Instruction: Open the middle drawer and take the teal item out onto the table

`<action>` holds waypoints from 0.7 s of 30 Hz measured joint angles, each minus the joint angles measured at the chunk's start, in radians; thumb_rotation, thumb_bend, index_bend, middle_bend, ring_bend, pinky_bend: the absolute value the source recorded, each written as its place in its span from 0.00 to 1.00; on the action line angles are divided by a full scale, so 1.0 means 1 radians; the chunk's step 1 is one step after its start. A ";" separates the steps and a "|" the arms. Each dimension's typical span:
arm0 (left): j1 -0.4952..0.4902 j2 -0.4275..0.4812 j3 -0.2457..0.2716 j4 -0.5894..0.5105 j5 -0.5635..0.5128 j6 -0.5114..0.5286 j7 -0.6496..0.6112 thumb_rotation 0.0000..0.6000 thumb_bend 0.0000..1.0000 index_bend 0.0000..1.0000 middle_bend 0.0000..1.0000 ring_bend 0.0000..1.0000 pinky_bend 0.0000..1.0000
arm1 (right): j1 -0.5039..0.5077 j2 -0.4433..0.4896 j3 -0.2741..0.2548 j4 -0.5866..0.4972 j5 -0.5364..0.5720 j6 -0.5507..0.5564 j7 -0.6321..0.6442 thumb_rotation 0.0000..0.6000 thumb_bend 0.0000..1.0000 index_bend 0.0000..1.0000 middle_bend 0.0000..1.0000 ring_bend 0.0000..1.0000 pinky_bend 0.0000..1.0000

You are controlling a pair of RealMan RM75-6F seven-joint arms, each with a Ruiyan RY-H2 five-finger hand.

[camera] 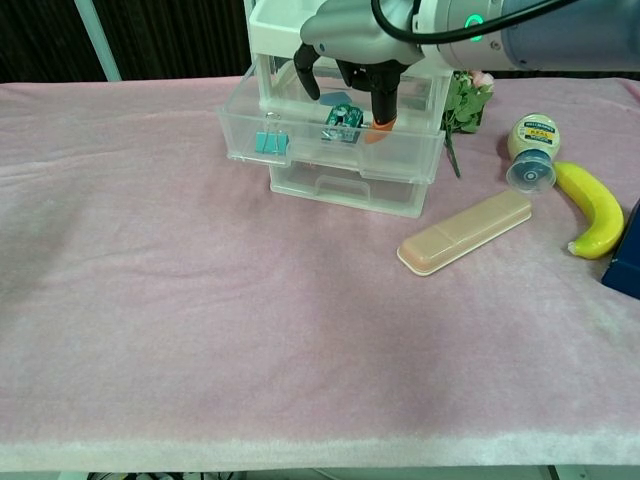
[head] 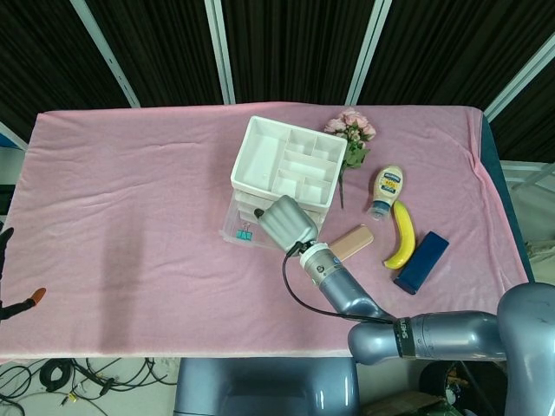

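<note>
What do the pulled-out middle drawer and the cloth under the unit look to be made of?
The middle drawer looks like clear, glossy hard plastic: the teal clip and other contents show through its front wall. The table cover looks like soft pink fabric, probably a napped velvet or fleece, matte with shaded patches and shallow wrinkles.

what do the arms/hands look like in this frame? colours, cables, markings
Right arm: glossy silver-grey tube segments, a green indicator light at a joint, a black cable looping to the wrist. Right hand: smooth grey shell on the back, black fingers, one orange fingertip. Left hand: only black fingers and an orange tip at the head view's edge.
</note>
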 measured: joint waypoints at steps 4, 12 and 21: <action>-0.001 0.000 -0.002 -0.001 -0.007 -0.004 0.001 1.00 0.00 0.00 0.00 0.00 0.00 | 0.007 -0.013 -0.016 0.024 -0.003 -0.004 0.016 1.00 0.10 0.36 0.90 0.92 0.80; -0.003 0.001 -0.005 -0.004 -0.015 -0.009 0.002 1.00 0.00 0.00 0.00 0.00 0.00 | 0.010 -0.028 -0.036 0.045 -0.013 -0.003 0.053 1.00 0.13 0.38 0.90 0.92 0.80; -0.003 0.003 -0.004 -0.007 -0.017 -0.013 -0.002 1.00 0.00 0.00 0.00 0.00 0.00 | 0.012 -0.038 -0.060 0.061 -0.023 0.008 0.072 1.00 0.22 0.43 0.91 0.92 0.80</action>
